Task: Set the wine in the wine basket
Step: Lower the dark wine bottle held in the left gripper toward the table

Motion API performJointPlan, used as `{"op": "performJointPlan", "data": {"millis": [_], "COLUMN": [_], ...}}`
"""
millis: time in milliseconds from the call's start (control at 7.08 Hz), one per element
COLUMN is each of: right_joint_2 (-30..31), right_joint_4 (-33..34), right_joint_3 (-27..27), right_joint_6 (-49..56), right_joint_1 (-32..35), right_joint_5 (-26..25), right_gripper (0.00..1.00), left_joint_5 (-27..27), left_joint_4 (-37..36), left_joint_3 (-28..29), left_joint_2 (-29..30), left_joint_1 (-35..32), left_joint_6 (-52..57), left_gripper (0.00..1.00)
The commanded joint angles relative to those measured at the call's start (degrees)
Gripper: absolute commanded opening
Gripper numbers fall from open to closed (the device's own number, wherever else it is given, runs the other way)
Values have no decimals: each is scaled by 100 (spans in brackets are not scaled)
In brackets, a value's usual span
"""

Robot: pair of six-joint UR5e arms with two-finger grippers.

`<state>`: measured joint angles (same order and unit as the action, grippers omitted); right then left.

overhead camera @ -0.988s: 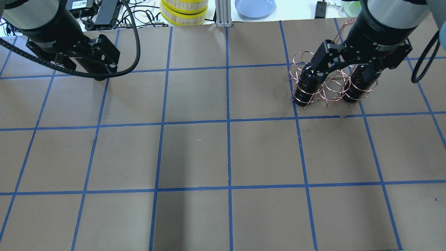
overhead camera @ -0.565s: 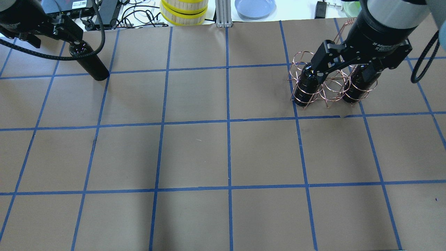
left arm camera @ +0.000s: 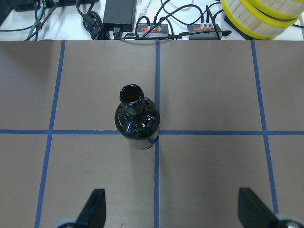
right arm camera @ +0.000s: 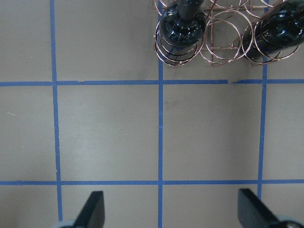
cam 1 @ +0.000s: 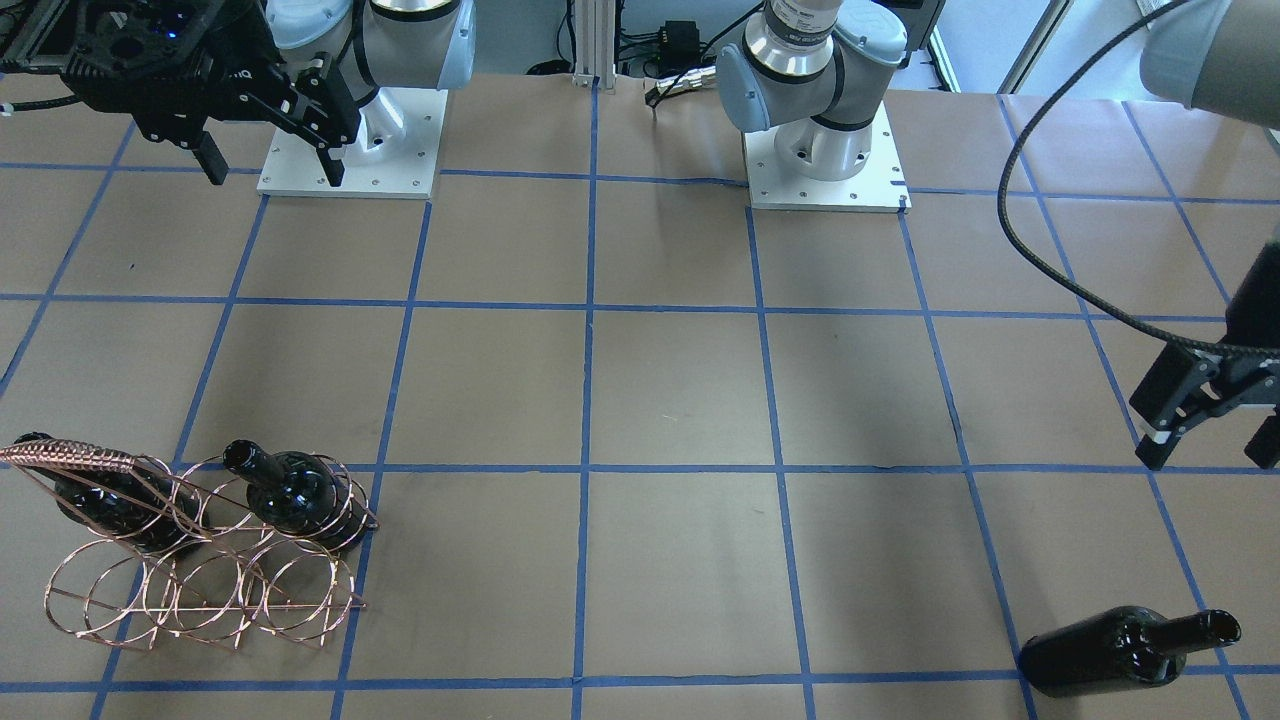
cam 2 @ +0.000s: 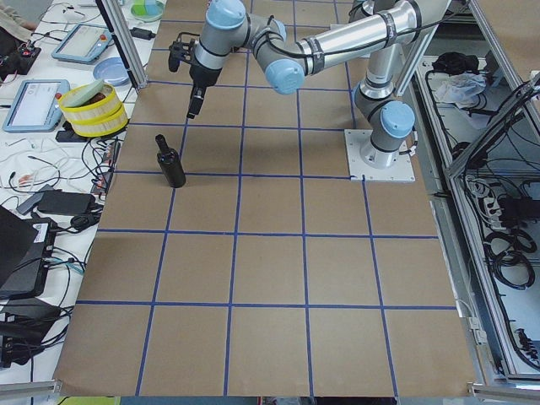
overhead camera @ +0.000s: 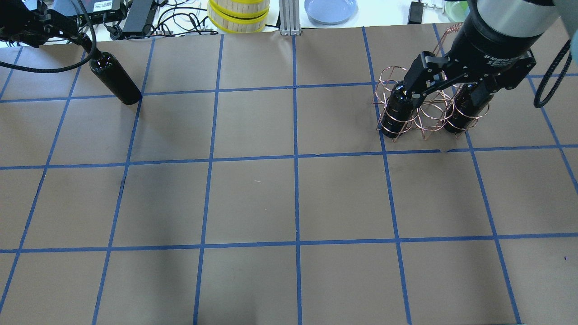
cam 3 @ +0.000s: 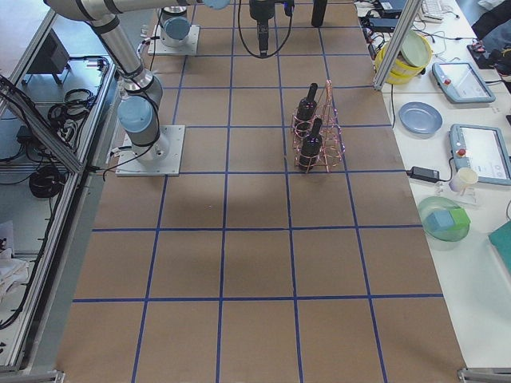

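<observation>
The wine [overhead camera: 115,83] is a glossy black bottle that stands upright at the table's far left, also in the left wrist view [left arm camera: 137,118] and front view [cam 1: 1120,650]. My left gripper [cam 1: 1210,445] is open and empty, raised above and just short of the bottle, fingers [left arm camera: 95,211] spread wide. The copper wire wine basket [overhead camera: 426,115] stands at the far right with two identical bottles [overhead camera: 397,110] [overhead camera: 465,110] in it. My right gripper [overhead camera: 445,92] hangs open and empty high above the basket [right arm camera: 223,45].
Beyond the table's far edge lie a yellow-rimmed round stack [overhead camera: 238,13], a blue plate [overhead camera: 330,9] and cables with power bricks [overhead camera: 135,16]. The two arm bases [cam 1: 350,135] [cam 1: 825,150] stand at the near edge.
My left gripper has moved slightly down and closer to the bottle, toward the far left corner, leaving the bottle standing in place. The right arm has barely moved.
</observation>
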<state>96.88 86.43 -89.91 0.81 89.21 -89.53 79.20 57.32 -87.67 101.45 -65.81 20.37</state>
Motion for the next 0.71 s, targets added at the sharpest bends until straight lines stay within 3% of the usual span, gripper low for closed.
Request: {"op": "performJointPlan", "data": {"millis": [0,565], "right_joint_2": [7,7], "right_joint_4": [-4,5], "right_joint_3": [0,0], "right_joint_6": [-11,-11], "right_joint_1": [0,0], "right_joint_5": [-55,14], "right_gripper": [100,100], "left_joint_5": [-177,25], "left_joint_4": [-440,-967], "left_joint_3": [5,137], "left_joint_2": [610,1236], "left_joint_1": [156,121], "left_joint_6": [11,2], "left_gripper": [99,99]}}
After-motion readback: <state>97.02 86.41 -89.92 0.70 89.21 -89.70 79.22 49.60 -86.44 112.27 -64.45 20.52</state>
